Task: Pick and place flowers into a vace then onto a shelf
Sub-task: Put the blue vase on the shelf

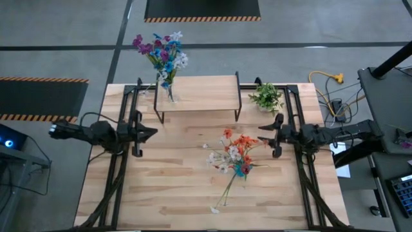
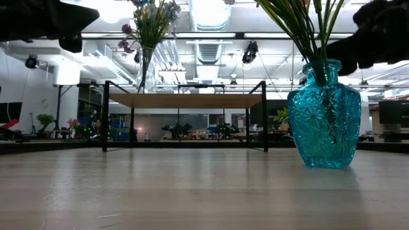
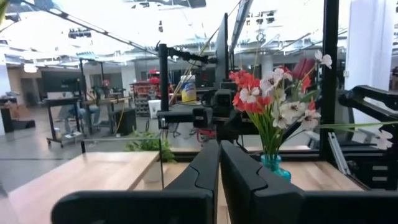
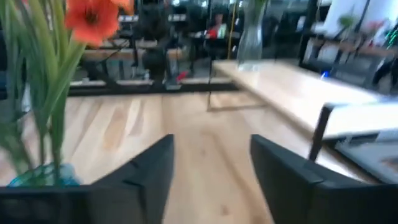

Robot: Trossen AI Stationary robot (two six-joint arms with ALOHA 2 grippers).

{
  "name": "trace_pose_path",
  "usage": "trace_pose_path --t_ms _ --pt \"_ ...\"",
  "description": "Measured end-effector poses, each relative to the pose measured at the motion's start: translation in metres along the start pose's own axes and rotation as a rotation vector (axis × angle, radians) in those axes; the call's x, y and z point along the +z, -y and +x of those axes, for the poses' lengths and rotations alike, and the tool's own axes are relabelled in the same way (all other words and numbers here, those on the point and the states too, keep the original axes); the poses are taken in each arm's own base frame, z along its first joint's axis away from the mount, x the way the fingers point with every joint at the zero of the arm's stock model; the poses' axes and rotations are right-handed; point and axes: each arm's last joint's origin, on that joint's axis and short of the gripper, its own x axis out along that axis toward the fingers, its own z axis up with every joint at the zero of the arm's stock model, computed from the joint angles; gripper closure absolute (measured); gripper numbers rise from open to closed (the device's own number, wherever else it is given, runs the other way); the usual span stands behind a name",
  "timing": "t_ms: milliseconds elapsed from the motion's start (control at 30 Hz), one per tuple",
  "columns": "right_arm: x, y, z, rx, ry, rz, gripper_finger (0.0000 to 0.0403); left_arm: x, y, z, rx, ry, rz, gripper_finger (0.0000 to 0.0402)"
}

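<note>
A teal glass vase [image 2: 324, 118] stands on its base on the table and holds orange-red and white flowers [image 1: 233, 153]; the left wrist view shows these flowers [image 3: 266, 99] too. One long stem [image 1: 225, 193] sticks out sideways from the bunch in the vase. A clear vase [image 1: 168, 90] with blue and purple flowers [image 1: 164, 53] stands on the left end of the shelf [image 1: 199, 93]. My left gripper [image 1: 152, 133] hovers left of the teal vase, shut. My right gripper [image 1: 262, 138] hovers right of the vase, open, as its wrist view [image 4: 211, 168] shows.
A bushy green plant [image 1: 266, 96] sits at the table's far right, beside the shelf. The shelf's black legs [image 2: 105, 115] stand on the far half of the table. Black rails [image 1: 122, 167] run along both table sides. Bare wood [image 1: 167, 187] lies in front of the shelf.
</note>
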Motion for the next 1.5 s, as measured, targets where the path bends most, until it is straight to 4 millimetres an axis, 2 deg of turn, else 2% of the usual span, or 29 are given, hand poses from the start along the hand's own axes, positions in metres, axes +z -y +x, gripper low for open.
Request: trace_pose_path --t_ms 233,433,667,767,1067,1500 --pt "-0.006 -0.005 -0.001 0.186 -0.066 0.075 0.0101 -0.004 -0.001 -0.006 0.0 -0.009 -0.031 0.0402" --pt "-0.01 -0.01 -0.002 0.339 -0.131 0.151 0.0053 -0.005 -0.002 -0.007 0.007 -0.021 -0.036 0.0402" --pt "-0.018 -0.022 -0.001 0.431 -0.235 0.165 0.0057 -0.005 -0.002 -0.007 0.008 -0.019 -0.037 0.0402" --pt "-0.023 -0.027 0.003 0.401 -0.272 0.142 0.0065 -0.005 -0.002 -0.006 0.008 -0.021 -0.058 0.0401" --pt "-0.027 -0.043 0.02 0.395 -0.261 0.122 0.0074 -0.008 -0.001 -0.006 0.007 -0.043 -0.058 0.0402" --pt "-0.04 -0.055 0.043 0.395 -0.256 0.116 0.0074 -0.012 -0.001 -0.006 0.005 -0.082 -0.069 0.0402"
